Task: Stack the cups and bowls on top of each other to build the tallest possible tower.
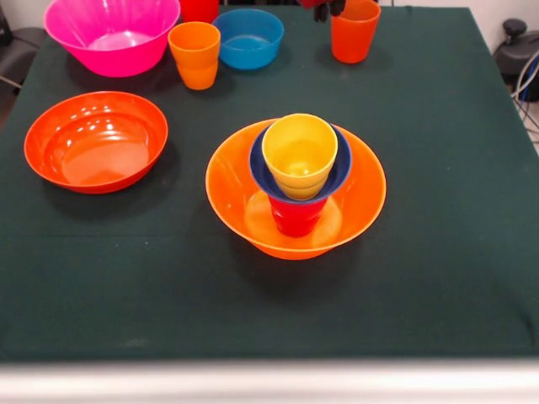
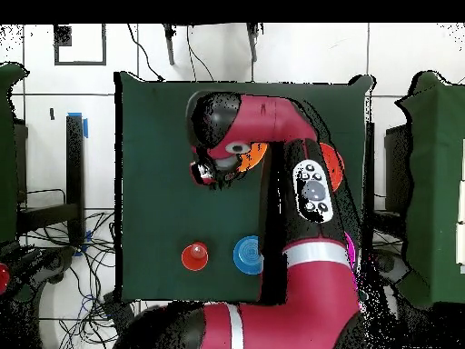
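Observation:
The tower stands mid-table: a big yellow-orange bowl [image 1: 358, 189] holds a red cup [image 1: 295, 217], which carries a small dark blue bowl [image 1: 341, 168] with a yellow cup [image 1: 299, 153] in it. Loose at the far side are a big pink bowl [image 1: 109, 34], an orange-yellow cup [image 1: 194, 55], a light blue bowl [image 1: 248, 38], a red cup [image 1: 200, 8] and an orange cup [image 1: 354, 29]. A shallow orange-red bowl [image 1: 95, 140] lies at the left. My gripper [image 1: 324, 8] shows only dark tips at the top edge, just left of the orange cup. The overhead view shows the orange cup [image 2: 194, 256] and light blue bowl [image 2: 247, 255].
A dark green cloth [image 1: 438, 252] covers the table. In the overhead view my red arm [image 2: 272, 127] hides most of the tower and the bowls to its right. Cables and stands lie on the floor around the table.

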You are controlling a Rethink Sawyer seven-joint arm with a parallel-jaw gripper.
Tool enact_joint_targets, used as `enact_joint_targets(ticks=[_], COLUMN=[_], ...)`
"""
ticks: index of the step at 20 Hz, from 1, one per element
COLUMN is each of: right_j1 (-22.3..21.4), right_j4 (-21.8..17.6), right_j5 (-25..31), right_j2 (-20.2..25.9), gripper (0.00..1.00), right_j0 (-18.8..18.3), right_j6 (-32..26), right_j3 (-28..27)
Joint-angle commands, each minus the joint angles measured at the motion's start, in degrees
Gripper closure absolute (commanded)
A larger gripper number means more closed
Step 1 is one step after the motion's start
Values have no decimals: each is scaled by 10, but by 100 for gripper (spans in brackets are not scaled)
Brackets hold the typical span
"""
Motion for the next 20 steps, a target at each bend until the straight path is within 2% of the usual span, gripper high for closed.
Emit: enact_joint_targets(ticks=[1,3,5,9,11,16,20], right_j1=[-69,-83,-101,-124,-129,-113,-96], right_j4=[-11,-10,-12,-26,-24,-39,-72], right_j5=[-145,-207,-244,-278,-313,-437,-474], right_j2=[3,7,7,-2,-3,2,-12], gripper=[0,0,0,0,0,0,0], right_j0=[2,-4,-13,-12,-17,-34,-31], right_j6=[39,42,36,33,44,55,47], right_j3=[177,212,248,297,320,366,376])
